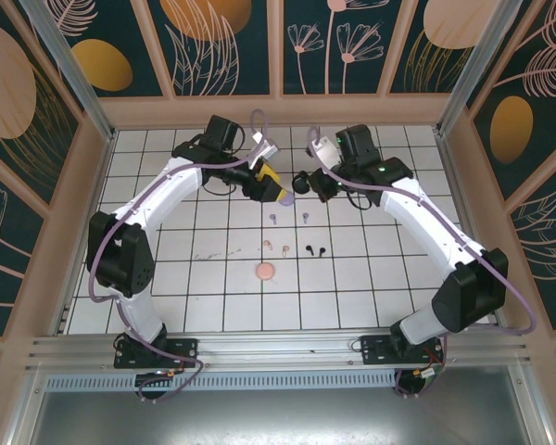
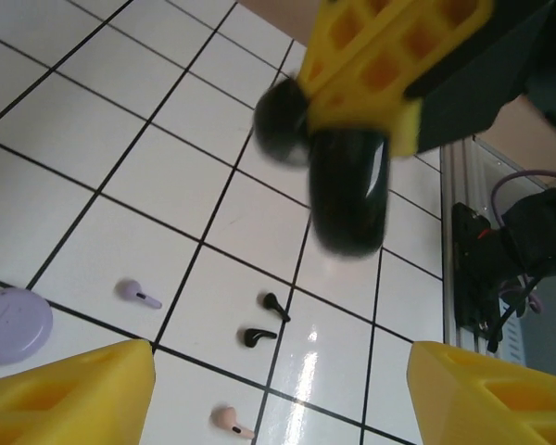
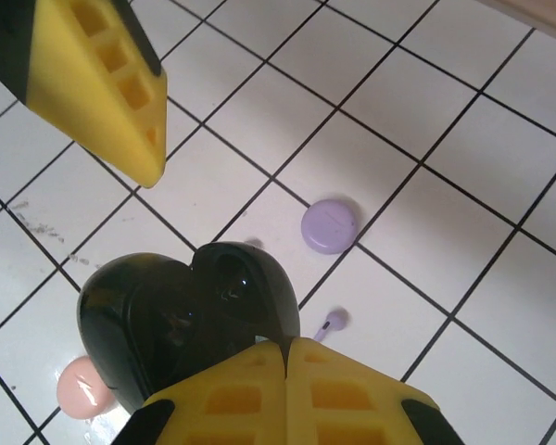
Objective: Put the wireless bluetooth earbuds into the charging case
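Earbuds (image 1: 285, 248): six, loose on white tiles (image 1: 213, 297), mid-floor
Pink case (image 1: 265, 271): flat on the tiles, at 6 o'clock from the earbuds
Pink pair (image 1: 268, 244): 12–1 o'clock of pink case, near
Black pair (image 1: 309, 247): 2 o'clock of pink case
Lilac pair (image 1: 271, 219): 12–1 o'clock, farther out
Right gripper (image 3: 287, 371): fingers pinching open black case (image 3: 185, 315), held above the tiles
Left gripper (image 2: 276, 371): fingers spread, 9 o'clock of right gripper

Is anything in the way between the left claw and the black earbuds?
Nothing visible. The left gripper is open over the tiles by the lilac case, and the black earbuds lie just ahead. A pink earbud sits beside that path; the right gripper holds the black case.
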`<control>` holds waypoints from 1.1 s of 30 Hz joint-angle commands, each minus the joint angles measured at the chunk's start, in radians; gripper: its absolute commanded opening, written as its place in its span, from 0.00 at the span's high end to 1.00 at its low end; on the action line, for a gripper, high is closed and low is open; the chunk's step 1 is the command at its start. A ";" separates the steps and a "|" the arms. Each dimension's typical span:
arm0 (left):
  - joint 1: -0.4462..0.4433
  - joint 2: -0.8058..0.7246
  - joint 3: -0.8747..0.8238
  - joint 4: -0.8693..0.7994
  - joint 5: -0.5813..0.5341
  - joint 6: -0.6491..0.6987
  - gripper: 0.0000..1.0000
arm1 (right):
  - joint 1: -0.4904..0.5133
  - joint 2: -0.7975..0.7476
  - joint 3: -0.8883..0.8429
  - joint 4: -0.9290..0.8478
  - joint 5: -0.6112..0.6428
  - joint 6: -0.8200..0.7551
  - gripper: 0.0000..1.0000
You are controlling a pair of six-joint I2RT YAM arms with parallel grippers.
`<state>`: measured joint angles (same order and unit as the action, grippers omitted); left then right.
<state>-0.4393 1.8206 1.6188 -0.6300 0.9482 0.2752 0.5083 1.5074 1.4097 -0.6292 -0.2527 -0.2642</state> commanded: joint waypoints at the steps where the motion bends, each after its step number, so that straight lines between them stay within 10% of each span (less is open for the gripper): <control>1: -0.001 0.013 0.032 -0.060 0.066 0.051 0.28 | 0.033 0.028 0.056 -0.044 0.048 -0.032 1.00; 33: -0.001 0.102 0.101 -0.123 0.150 0.109 0.58 | 0.117 0.110 0.138 -0.054 0.069 -0.044 1.00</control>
<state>-0.4374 1.9034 1.6825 -0.7380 1.0428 0.3553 0.6163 1.6093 1.5208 -0.6827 -0.1753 -0.2829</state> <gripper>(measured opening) 0.425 0.057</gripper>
